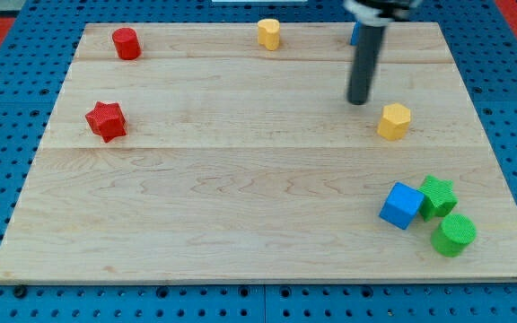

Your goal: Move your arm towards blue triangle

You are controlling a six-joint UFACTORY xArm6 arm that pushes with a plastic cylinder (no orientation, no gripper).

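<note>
**Rod hangs over wooden table, blue block half hidden behind it**

Blocks lie scattered across a pale wooden table set on a blue pegboard. At the view's left, a red cylinder sits near the top edge, with a red star below it. Toward the top centre stands a yellow heart-shaped block. Right of centre, the dark rod comes down from the view's top, and my tip rests on the table, apart from every block. A sliver of a blue block shows at the rod's left edge near the top of the table; its shape cannot be made out, the rod covering most of it. Just right of my tip and slightly lower is a yellow hexagonal block, near but not touching. At the lower right, a blue cube, a green star and a green cylinder cluster together, touching or nearly so. The arm carries no end effector that opens or closes, only the rod. No writing or brand can be read anywhere.
</note>
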